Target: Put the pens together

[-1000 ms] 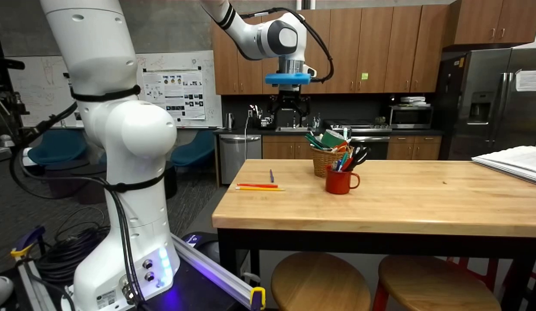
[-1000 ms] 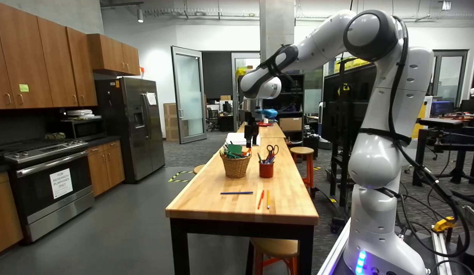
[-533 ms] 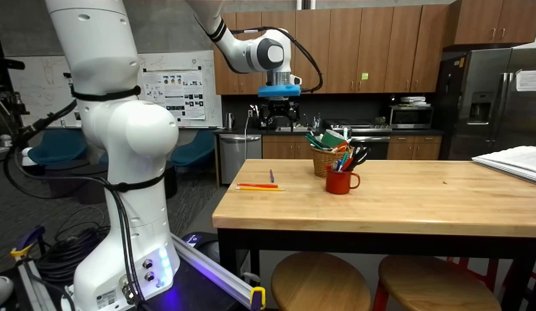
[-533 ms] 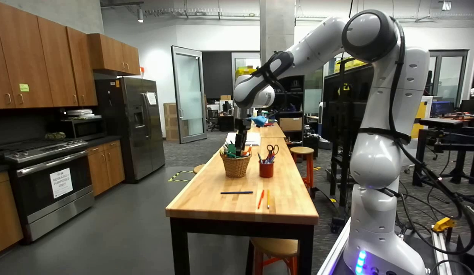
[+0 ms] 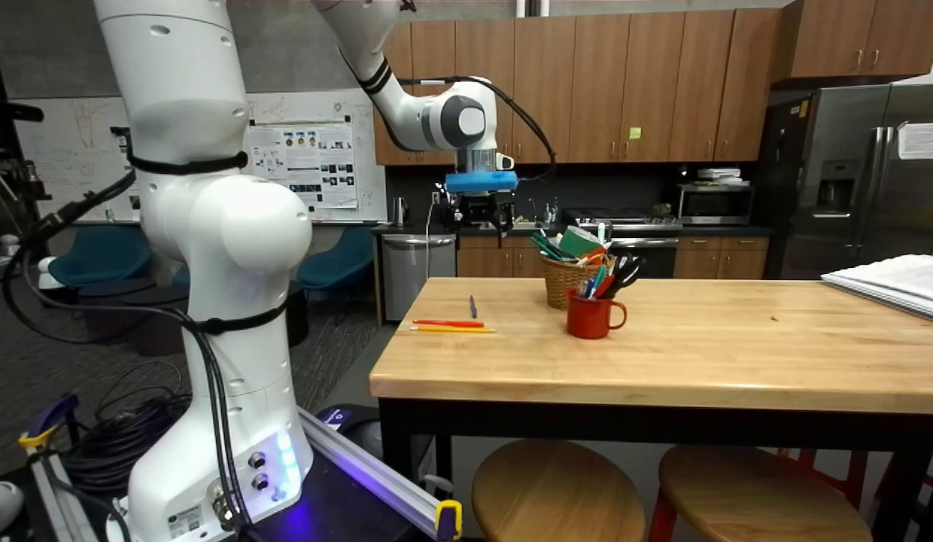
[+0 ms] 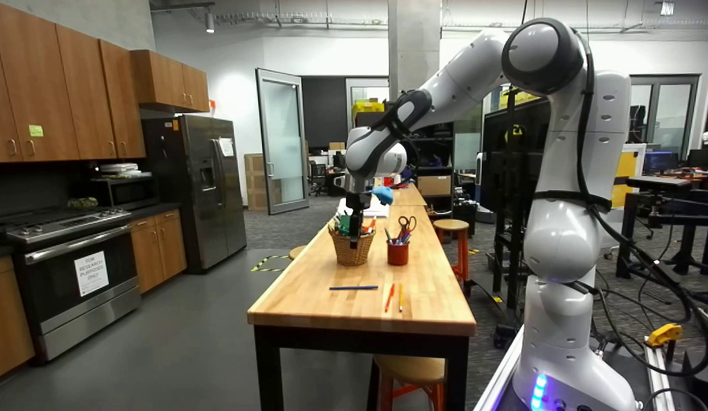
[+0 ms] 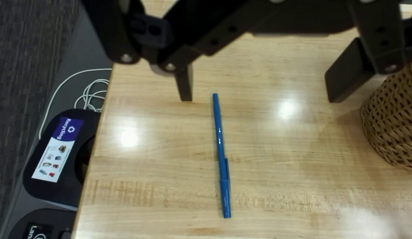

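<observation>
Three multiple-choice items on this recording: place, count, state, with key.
1. The wrist view's slim blue capped pen lies:
A) in the red mug
B) on the light wooden tabletop
C) in the wicker basket

2. How many pens or pencils lie loose?
A) one
B) two
C) three

3. The black two-fingered gripper is:
A) open
B) shut
C) gripping something

1 B: bare wood surrounds it.
2 C: exterior views add a thin red-orange pen, a slim yellow stick.
3 A: its jaws stand wide apart.
</observation>
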`<state>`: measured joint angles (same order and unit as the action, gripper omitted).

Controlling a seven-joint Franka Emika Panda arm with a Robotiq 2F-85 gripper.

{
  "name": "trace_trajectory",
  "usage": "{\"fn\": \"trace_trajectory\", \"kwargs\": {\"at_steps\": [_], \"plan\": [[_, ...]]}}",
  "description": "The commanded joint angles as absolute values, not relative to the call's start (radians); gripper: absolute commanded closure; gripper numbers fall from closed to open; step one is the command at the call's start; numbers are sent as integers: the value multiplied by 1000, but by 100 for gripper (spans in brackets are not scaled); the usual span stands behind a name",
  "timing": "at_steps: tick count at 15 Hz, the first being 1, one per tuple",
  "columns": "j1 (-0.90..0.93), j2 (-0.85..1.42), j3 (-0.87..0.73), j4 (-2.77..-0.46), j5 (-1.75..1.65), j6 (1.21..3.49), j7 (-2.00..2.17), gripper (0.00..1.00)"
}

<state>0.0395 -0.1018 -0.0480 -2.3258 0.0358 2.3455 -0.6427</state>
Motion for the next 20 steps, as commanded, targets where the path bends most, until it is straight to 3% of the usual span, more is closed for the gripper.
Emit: {"fn": "trace_trajectory", "kwargs": {"at_steps": [1, 20], "plan": [[35, -69, -37, -2341, 14, 2403, -666, 0], [23, 135, 37, -2312, -42, 2522, -706, 0]]}}
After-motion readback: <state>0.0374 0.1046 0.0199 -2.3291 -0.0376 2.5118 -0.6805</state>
